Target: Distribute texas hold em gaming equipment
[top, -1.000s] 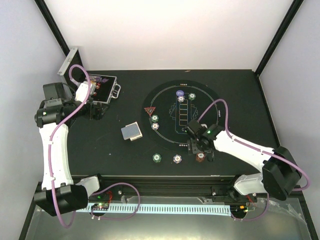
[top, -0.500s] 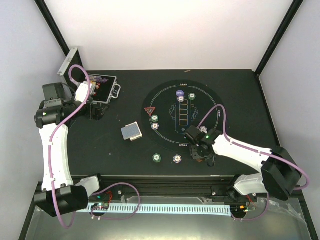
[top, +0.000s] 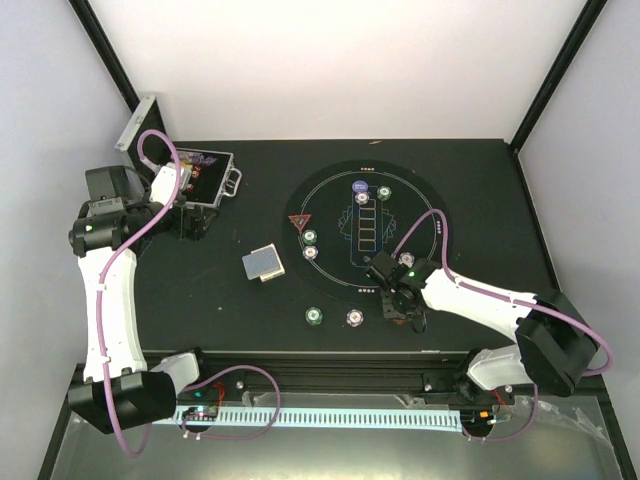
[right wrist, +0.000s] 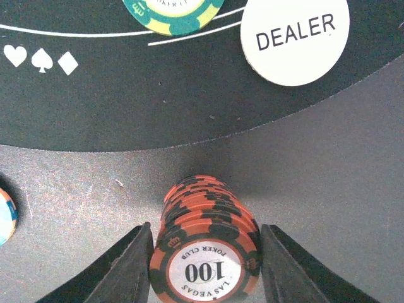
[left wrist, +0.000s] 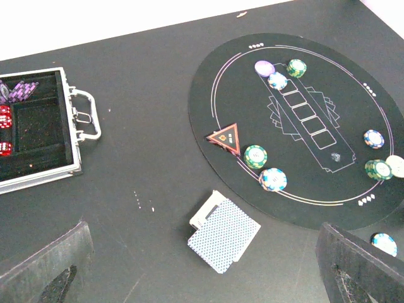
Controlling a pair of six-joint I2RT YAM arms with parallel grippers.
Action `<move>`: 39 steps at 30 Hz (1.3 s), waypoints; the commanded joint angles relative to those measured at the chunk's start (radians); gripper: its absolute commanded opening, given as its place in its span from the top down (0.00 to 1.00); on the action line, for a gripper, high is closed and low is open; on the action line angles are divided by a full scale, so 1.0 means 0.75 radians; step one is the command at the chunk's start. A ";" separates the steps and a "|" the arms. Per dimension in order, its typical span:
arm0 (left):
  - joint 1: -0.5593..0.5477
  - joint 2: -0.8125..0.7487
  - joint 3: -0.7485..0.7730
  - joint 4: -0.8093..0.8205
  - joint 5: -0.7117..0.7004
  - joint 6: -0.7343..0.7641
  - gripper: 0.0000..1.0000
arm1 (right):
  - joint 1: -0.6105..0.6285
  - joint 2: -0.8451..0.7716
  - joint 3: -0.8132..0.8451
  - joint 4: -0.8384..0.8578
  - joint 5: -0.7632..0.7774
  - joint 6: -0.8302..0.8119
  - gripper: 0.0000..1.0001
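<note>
A stack of orange-red poker chips (right wrist: pixel 203 218) stands on the bare table just off the round black mat (top: pixel 330 205). My right gripper (right wrist: pixel 205 255) has its fingers (right wrist: pixel 129 265) pressed to both sides of the stack; in the top view this gripper (top: pixel 398 306) hides it. A white DEALER button (right wrist: pixel 295 38) and a green chip (right wrist: pixel 173 9) lie just beyond, on the mat. The blue-backed card deck (left wrist: pixel 224 237) lies left of the mat. My left gripper (left wrist: pixel 203 252) hangs wide open above it, holding nothing.
The open silver case (top: pixel 205 175) sits at the back left. More chips (top: pixel 310 244) and a red triangle marker (top: pixel 298 221) lie on the mat's left. Two chips (top: pixel 315 316) sit near the front edge. A blue chip (right wrist: pixel 5 214) lies left of the right gripper.
My right gripper came down over the orange-red stack and its jaws closed in from wide open to touch it. The left arm has not moved.
</note>
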 commanded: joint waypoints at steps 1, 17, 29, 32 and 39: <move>0.007 -0.025 0.011 0.009 0.001 -0.009 0.01 | 0.007 0.007 -0.013 0.023 0.005 0.013 0.54; 0.007 -0.028 0.016 0.009 -0.030 -0.011 0.01 | 0.007 -0.022 0.046 -0.052 0.025 0.001 0.78; 0.007 -0.028 0.016 0.010 -0.025 -0.018 0.01 | 0.006 0.041 0.444 -0.207 0.107 -0.067 0.83; 0.007 -0.026 0.014 0.007 -0.025 -0.021 0.01 | 0.004 0.173 0.595 -0.191 0.093 -0.113 0.83; 0.007 -0.029 0.012 0.003 -0.026 -0.016 0.01 | -0.013 0.614 1.030 -0.167 0.090 -0.252 0.83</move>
